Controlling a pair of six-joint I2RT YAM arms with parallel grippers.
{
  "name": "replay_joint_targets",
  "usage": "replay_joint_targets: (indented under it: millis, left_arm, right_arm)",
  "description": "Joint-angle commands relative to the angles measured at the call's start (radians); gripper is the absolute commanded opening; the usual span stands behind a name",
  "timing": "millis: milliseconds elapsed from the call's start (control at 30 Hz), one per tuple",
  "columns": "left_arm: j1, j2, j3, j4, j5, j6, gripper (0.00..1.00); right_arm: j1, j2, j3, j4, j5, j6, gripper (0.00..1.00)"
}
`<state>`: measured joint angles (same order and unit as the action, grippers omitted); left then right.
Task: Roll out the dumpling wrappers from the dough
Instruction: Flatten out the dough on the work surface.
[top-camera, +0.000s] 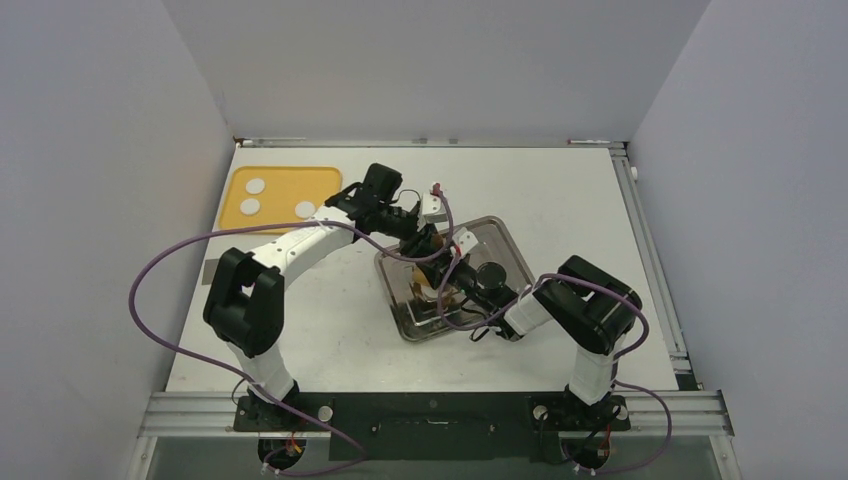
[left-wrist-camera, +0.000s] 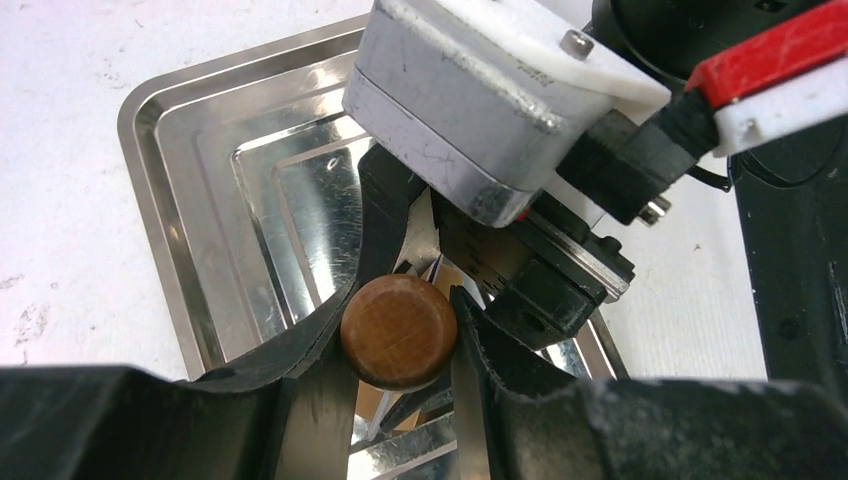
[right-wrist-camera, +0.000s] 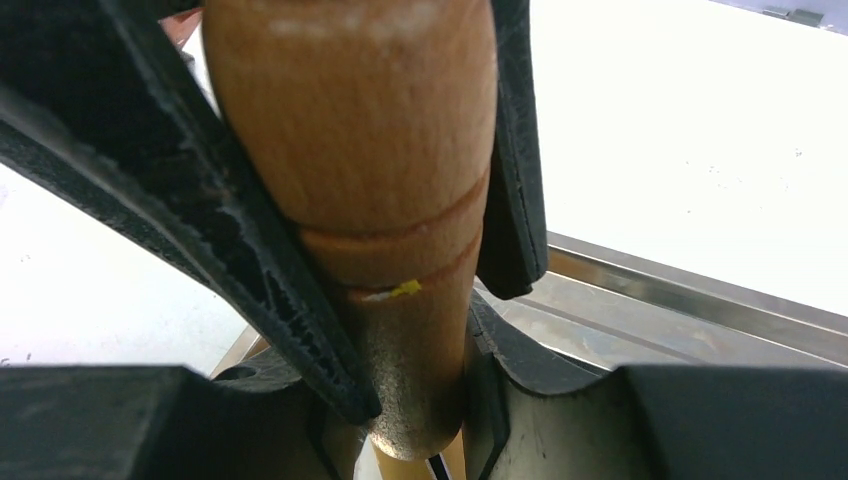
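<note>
Dough (top-camera: 255, 185) is sitting in three small white rounds on the yellow board (top-camera: 285, 172) at the far left of the bench (top-camera: 350, 340), close beside the left arm. No piece looks flattened, so by my reading you are not yet showing me any dumpling wrappers. What you are handling instead is the rolling pin (left-wrist-camera: 398, 332) over the metal tray (left-wrist-camera: 150, 110) in the middle of the bench, and the hold looks chosen for that tool. Your left gripper (left-wrist-camera: 405, 285) is pinching the rounded brown end of one handle, with a finger (left-wrist-camera: 375, 215) pressing each side. Your right gripper (right-wrist-camera: 400, 230) is gripping the lower end of the same wooden piece, below where the grooves ring it. A grip at each end is probably keeping the pin steeply upright and stopping it from swinging, which is what you would want before carrying it to the board. I cannot tell whether the pin is touching the tray floor or hanging just above it. Your left arm is folding at the elbow on the left and stretching its forearm right and away to the tray's far side. Your right arm is pushing its elbow out to the right and doubling back inward to the tray's near side, so the two wrists are crowding close together.
</note>
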<state>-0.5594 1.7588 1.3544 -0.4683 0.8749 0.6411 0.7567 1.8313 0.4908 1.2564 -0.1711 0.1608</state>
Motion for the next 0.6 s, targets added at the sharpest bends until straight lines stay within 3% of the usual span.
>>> replay_joint_targets:
  millis: [0,567]
  left_arm:
    - [0.013,0.072,-0.106,-0.236,-0.092,-0.005,0.0]
    - [0.035,0.011,-0.22,-0.237,-0.06,-0.003,0.0]
  right_arm:
    - [0.024,0.087,-0.098,-0.3,-0.05,0.154,0.08]
    - [0.047,0.113,-0.163,-0.234,-0.039,0.209,0.08]
